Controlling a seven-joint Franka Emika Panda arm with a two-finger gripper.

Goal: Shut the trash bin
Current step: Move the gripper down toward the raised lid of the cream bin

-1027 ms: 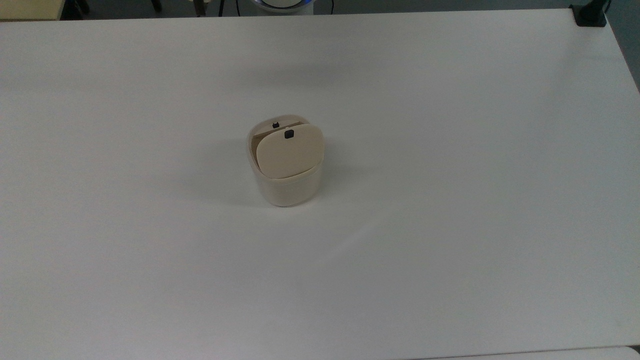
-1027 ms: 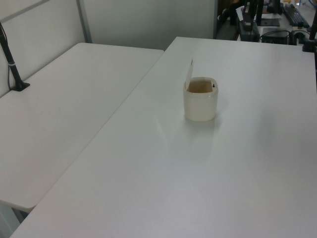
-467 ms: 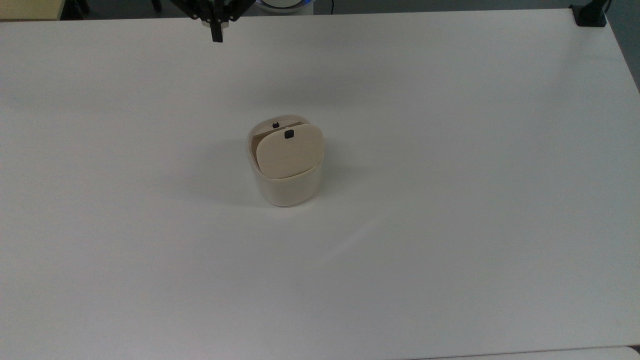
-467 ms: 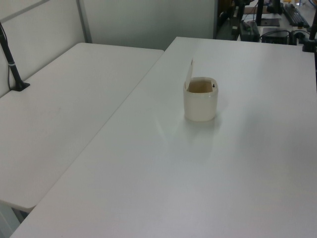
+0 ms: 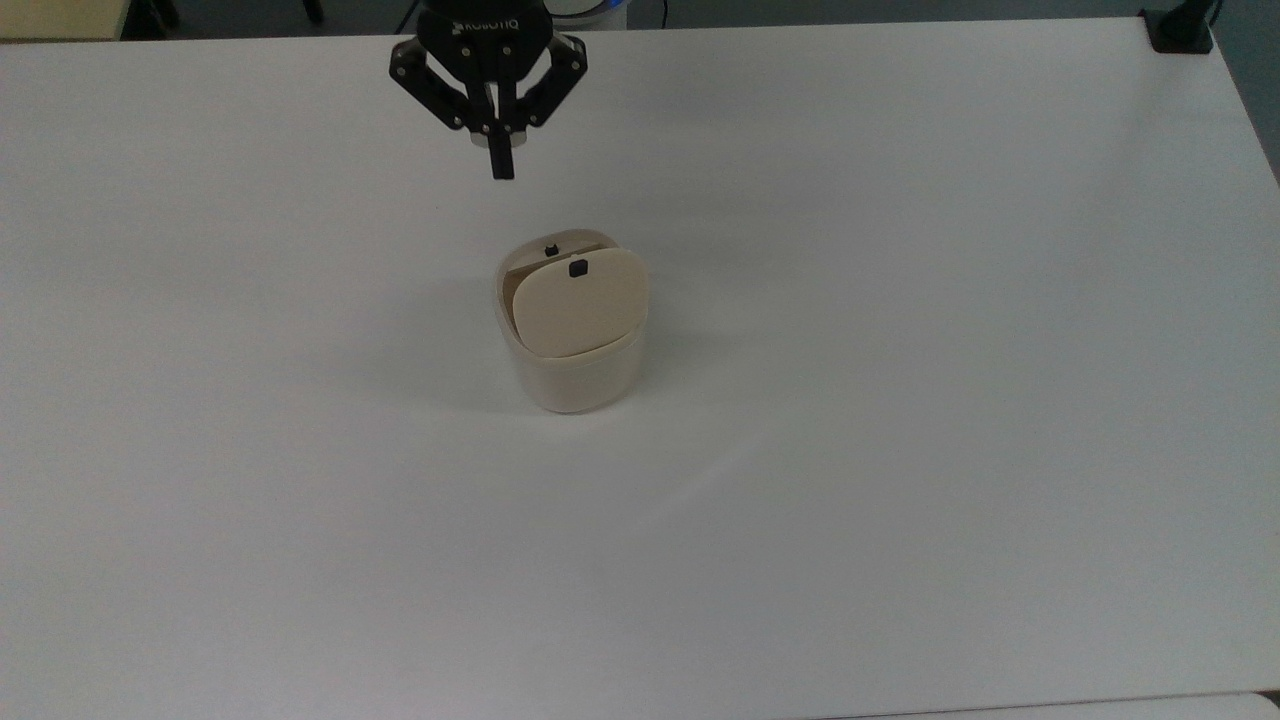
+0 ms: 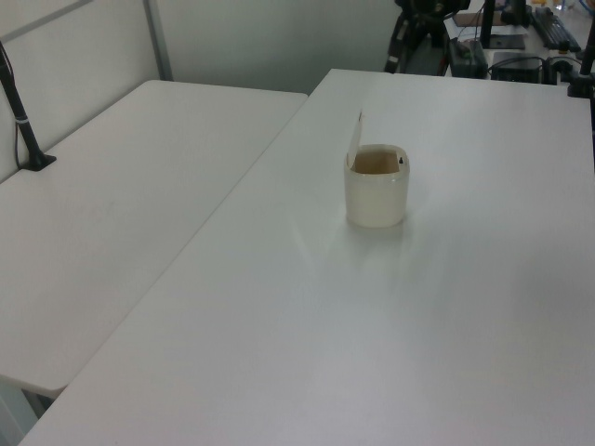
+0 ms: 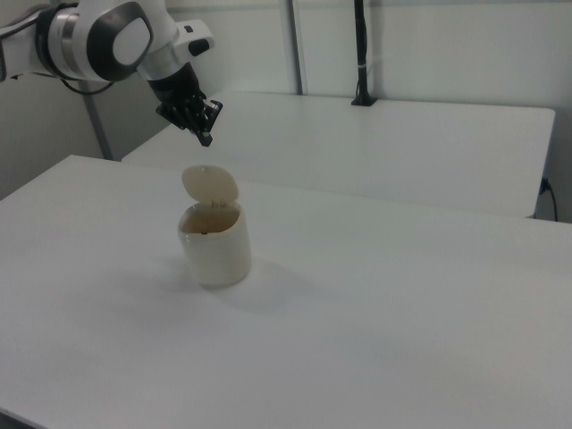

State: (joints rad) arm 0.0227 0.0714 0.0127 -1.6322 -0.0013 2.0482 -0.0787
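Since the earlier frames, we see that the gripper [image 5: 501,165] has come into the top view from the far edge and now hangs above the table [image 5: 900,400], short of the trash bin [image 5: 572,340], which sits where it did. Its two black fingers meet at the tips — pressed together with nothing between them. In the right view the gripper [image 7: 206,137] hangs higher than the raised lid [image 7: 211,187] and toward the right view's left of it, clear of the lid, at the end of a white and grey arm [image 7: 98,36].

We find the trash bin near the middle of the table, well apart from every edge, with bare tabletop on all sides of it. It is a cream-beige tub of smooth plastic, rounded-square in plan, with slightly glossy walls. The lid [image 5: 580,305] is a flat, rounded-square plate standing nearly upright along one side of the rim — hinged there, mouth uncovered. A small black tab [image 5: 577,268] sits on the lid's face, and a second small black piece [image 5: 549,247] sits at the rim behind it.

In the left view the bin [image 6: 377,190] shows its open mouth, the lid seen edge-on. A second white table [image 6: 112,214] lies just beside the first, a narrow seam between them.
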